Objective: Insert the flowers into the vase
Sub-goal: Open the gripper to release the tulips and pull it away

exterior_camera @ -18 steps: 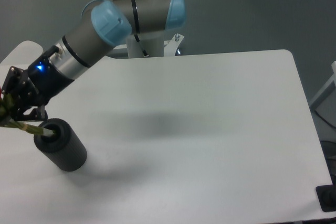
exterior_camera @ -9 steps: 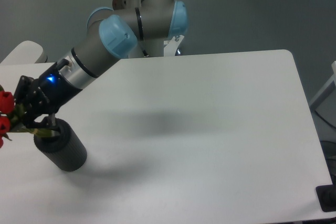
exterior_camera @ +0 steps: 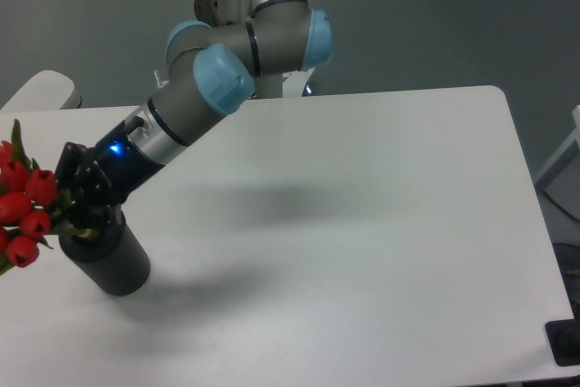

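Camera view showed the vase (exterior_camera: 107, 256) nearest, one dark ribbed cylinder standing on the white table (exterior_camera: 362, 224), its mouth right under the gripper (exterior_camera: 80, 210). The gripper sat just above that mouth, and its fingers seemed pressed on the stems, though the dark body hid them, so I could not tell for certain. One bunch of flowers (exterior_camera: 23, 206) stuck out from the gripper toward the left edge, long axis leaning up and away from the vase; about six red buds were visible. Behind, one arm (exterior_camera: 195, 92) reached back to its base.
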Controlling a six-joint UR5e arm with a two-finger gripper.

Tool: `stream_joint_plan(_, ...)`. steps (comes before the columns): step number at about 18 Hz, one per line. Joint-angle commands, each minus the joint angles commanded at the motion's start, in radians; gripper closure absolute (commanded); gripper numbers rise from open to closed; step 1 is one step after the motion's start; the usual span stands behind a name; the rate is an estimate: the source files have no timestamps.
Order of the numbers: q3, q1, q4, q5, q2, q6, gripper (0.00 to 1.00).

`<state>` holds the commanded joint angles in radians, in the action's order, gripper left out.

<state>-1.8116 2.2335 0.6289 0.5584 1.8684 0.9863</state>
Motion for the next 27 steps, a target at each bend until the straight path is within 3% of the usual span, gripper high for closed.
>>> stream_joint_plan(3,-0.020,0.000,0.000,0.002,0.008,0.006,0.59)
stream_joint_plan(7,-0.023,0.011,0.000,0.002,0.014,0.014,0.45)
stream_joint_plan(11,-0.023,0.014,0.000,0.002,0.018,0.014,0.15)
stream_joint_plan(14,-0.026,0.017,0.002,0.003,0.017,0.020,0.02)
stream_joint_plan(22,-0.092,0.069,0.002,0.005,-0.001,0.104,0.00)
stream_joint_plan(27,-0.143,0.095,0.005,0.011,-0.052,0.104,0.00)
